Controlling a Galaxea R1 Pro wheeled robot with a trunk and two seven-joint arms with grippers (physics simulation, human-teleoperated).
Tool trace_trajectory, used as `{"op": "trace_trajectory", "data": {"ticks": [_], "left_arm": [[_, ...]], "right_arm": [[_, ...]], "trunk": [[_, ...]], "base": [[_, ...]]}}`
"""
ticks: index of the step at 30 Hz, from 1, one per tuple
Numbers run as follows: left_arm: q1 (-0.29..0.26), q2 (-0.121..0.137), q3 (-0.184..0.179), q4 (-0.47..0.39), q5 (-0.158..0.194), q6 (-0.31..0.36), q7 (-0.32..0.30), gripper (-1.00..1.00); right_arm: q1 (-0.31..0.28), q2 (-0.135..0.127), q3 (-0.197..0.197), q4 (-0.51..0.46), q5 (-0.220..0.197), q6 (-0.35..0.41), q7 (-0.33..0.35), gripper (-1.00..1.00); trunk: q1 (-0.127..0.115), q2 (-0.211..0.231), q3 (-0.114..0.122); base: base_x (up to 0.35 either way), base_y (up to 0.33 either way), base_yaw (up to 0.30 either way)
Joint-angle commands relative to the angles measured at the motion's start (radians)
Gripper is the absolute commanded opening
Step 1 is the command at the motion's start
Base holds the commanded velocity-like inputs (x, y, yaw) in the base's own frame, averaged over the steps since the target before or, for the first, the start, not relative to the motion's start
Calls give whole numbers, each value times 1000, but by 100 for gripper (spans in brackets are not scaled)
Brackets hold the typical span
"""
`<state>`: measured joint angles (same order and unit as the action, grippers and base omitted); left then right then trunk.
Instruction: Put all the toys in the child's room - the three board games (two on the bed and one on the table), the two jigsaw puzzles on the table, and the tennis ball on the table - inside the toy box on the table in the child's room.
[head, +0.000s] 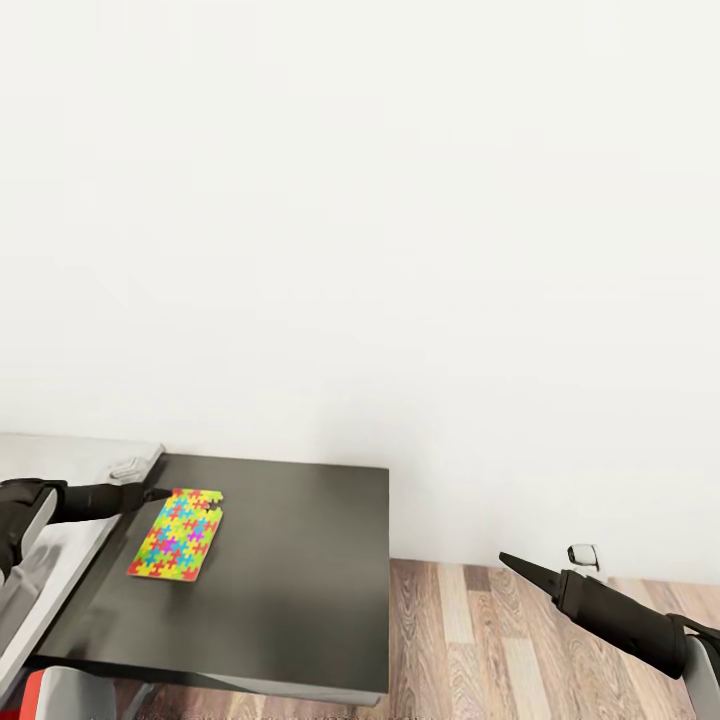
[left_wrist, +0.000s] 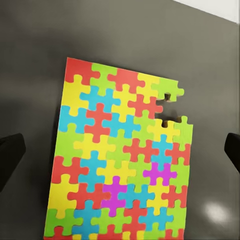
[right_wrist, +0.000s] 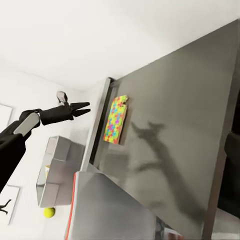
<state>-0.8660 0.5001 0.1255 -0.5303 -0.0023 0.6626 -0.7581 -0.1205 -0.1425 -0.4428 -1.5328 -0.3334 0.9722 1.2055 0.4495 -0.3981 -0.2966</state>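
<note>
Jigsaw puzzle (head: 178, 535) flat on dark table (head: 300, 580), left gripper (head: 160, 492) spread above it, tennis ball (right_wrist: 48, 212) beside grey toy box (right_wrist: 57, 172), right gripper (head: 512, 563) state unclear.

A plain white wall (head: 380, 220) fills the space behind the furniture. Wood-plank floor (head: 480, 640) runs along its base. A dark, faintly glossy flat surface (head: 300, 570) stands against the wall, reflecting soft, even light.

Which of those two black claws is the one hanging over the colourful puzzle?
The left gripper, above the far end of the jigsaw puzzle on the dark table. The right gripper points out over the wood floor, beside the table.
</note>
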Motion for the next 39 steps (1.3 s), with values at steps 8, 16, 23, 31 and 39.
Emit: {"op": "trace_trajectory", "data": {"ticks": [8,16,23,31,39], "left_arm": [[-1,4,3,0,-1,8,-20,100],[-1,5,2,0,-2,5,-25,100],[-1,5,2,0,-1,0,-28,100],[-1,5,2,1,-1,-1,-29,100],[-1,4,2,1,-1,-1,-29,100]], "right_arm": [[-1,0,-1,0,-1,5,2,100],[-1,0,-1,-1,-1,5,3,100],[-1,0,-1,-1,-1,5,3,100],[-1,0,-1,-1,-1,5,3,100],[-1,0,-1,-1,-1,5,2,100]], "trunk": [[0,-2,-15],[0,-2,-28],[0,-2,-40],[0,-2,-53],[0,-2,-66]], "base": [[0,0,0],[0,0,0],[0,0,0],[0,0,0],[0,0,0]]}}
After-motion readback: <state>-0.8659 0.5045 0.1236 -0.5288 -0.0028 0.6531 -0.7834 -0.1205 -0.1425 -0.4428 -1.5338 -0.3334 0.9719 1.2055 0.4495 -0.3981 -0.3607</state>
